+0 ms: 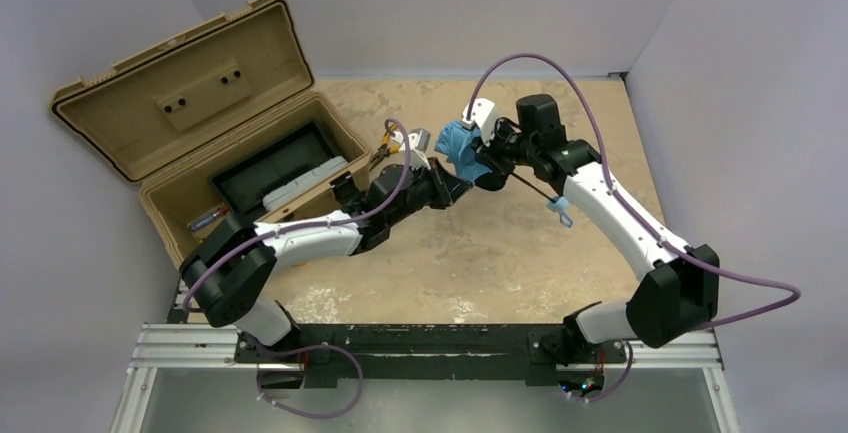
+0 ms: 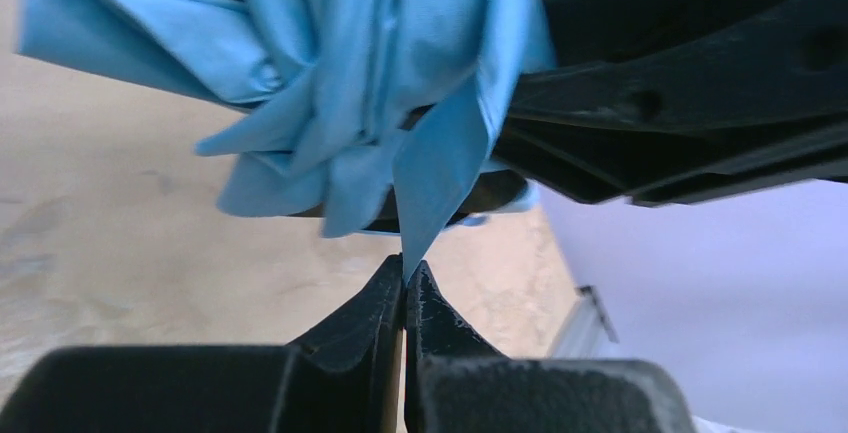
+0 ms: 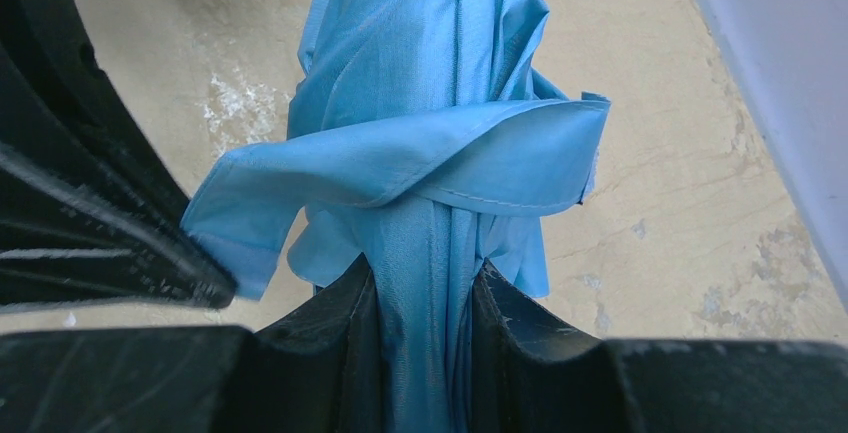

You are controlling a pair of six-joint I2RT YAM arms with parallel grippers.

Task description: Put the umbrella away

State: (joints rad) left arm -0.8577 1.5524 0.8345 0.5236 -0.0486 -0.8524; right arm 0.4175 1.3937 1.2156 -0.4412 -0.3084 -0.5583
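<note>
The umbrella (image 1: 460, 145) is a crumpled sky-blue bundle held above the middle of the table, its thin black shaft (image 1: 530, 186) slanting down right to a small blue handle (image 1: 562, 211). My right gripper (image 3: 425, 283) is shut on the gathered fabric of the umbrella (image 3: 430, 163), which runs up between its fingers. The left gripper (image 2: 405, 275) is shut on the pointed tip of one fabric flap hanging from the umbrella (image 2: 350, 73). Seen from above, the left gripper (image 1: 463, 183) meets the bundle from below left and the right gripper (image 1: 485, 161) from the right.
A tan hard case (image 1: 165, 208) stands open at the left, lid tilted back, with grey items and a marker inside. An orange-handled tool (image 1: 385, 153) lies beside the case. White walls close in the table.
</note>
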